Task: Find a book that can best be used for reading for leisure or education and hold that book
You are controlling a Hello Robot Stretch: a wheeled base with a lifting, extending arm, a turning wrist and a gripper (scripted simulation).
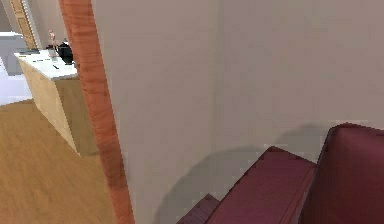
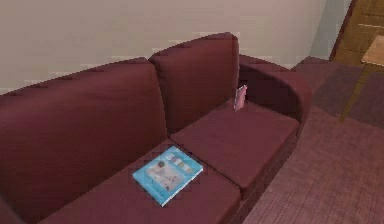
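Arm side view: book (image 2: 168, 174) near sofa (image 2: 90, 120) backrest, open seat beside; claw state untellable.

matt maroon sofa (image 2: 120, 130), glossy book (image 2: 167, 174)

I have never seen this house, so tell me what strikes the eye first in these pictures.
A dark red sofa spans the arm side view, with a light blue book lying flat on its left seat cushion, low in the middle. A small pink thing stands at the right cushion's back corner. In the forward view a pale wall with an orange wooden edge stands close.
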